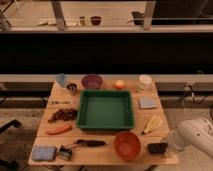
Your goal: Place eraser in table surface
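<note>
From the one camera view, the small black flat rectangular eraser (157, 148) sits on the light wooden plank table surface (150, 117), near its right front corner, just beside the orange-brown round bowl (127, 145). I reckon I'm at the grasp step (or just past it). The gripper (170, 146) is right next to the eraser, white arm low at the table's right edge; can't tell its grip state. Next up: lift the eraser.

Pincer (169, 146) at lower right of view.
- Orange-brown bowl (127, 145): just left of pincer.
- Yellow bunch (152, 125): just beyond pincer.
- Grey square pad (148, 102), white cup (145, 81): farther beyond.
- Green tray (106, 125): beyond-left, near.
- Orange ball (119, 84), purple bowl (92, 81), blue cup (61, 79): far row, well apart from pincer.
- Dark tool (90, 143), carrot (59, 129), blue-grey sponge (44, 153): leftward, sponge farthest.
</note>
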### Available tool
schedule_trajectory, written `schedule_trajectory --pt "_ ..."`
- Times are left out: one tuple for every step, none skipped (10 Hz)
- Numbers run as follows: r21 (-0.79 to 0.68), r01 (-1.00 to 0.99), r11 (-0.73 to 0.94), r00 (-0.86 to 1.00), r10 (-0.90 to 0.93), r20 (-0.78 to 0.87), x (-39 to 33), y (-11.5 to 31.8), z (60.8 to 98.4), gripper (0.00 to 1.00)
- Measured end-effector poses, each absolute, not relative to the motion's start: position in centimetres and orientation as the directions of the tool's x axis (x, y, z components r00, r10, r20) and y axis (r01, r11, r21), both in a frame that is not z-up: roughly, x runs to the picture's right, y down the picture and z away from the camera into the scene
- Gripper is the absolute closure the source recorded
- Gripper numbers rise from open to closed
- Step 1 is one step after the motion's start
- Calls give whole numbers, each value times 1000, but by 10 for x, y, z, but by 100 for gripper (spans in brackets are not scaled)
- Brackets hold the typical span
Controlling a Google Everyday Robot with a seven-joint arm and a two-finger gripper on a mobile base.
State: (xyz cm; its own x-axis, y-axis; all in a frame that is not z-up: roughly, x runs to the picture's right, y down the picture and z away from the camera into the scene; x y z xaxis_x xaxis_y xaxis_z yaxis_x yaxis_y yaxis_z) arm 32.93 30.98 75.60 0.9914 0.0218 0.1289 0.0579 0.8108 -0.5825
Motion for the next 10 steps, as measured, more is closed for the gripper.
schedule_trajectory --pt "-577 55 815 992 21 124 328 307 752 100" --pt "-574 55 817 993 18 121 326 304 750 100" --pt "-571 55 819 993 15 116 322 300 746 100" --pt "-568 52 821 994 13 111 321 297 742 100" --pt "-561 51 826 994 13 109 319 293 737 100" --pt "-550 49 834 994 12 107 317 288 731 100" --pt "-537 42 843 995 15 102 318 284 725 100" --pt "-529 36 848 995 18 97 318 280 722 100" --pt "-525 30 851 995 22 92 320 280 722 100" --pt "-524 24 851 996 27 90 320 280 723 100"
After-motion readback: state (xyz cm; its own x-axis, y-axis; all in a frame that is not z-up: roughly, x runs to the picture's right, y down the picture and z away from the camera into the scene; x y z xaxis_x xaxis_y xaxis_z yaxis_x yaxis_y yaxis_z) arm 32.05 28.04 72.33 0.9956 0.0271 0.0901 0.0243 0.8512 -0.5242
